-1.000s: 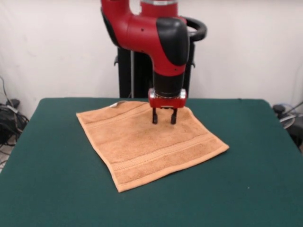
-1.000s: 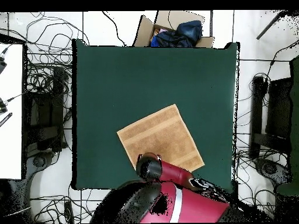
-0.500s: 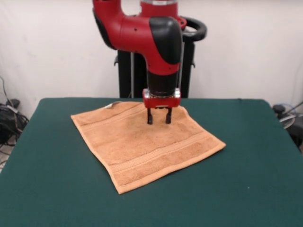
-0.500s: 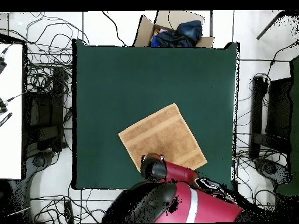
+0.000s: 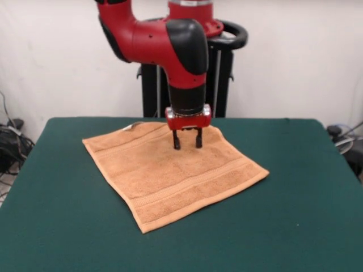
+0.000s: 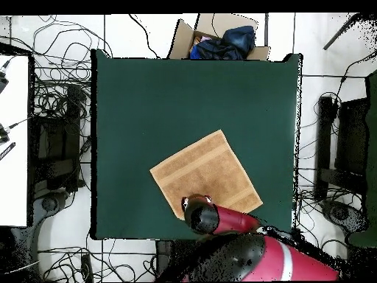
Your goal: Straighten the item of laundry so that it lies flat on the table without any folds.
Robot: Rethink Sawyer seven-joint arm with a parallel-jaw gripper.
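The orange-tan towel lies spread as a diamond on the green table, with its border bands showing and a small white tag at the far edge. My gripper stands upright over the towel's far corner. Its two black fingers are apart, and their tips rest on the cloth or just above it. In the overhead view the towel lies in the table's lower middle. The red arm covers the gripper and the towel's nearest corner there.
An open cardboard box with dark cloth inside stands past the table's top edge in the overhead view. Cables and dark equipment lie on the floor on both sides. A black pedestal rises behind the table.
My gripper has slid to the left in the front view. The towel has shifted left with it by a small amount, and its shape is the same.
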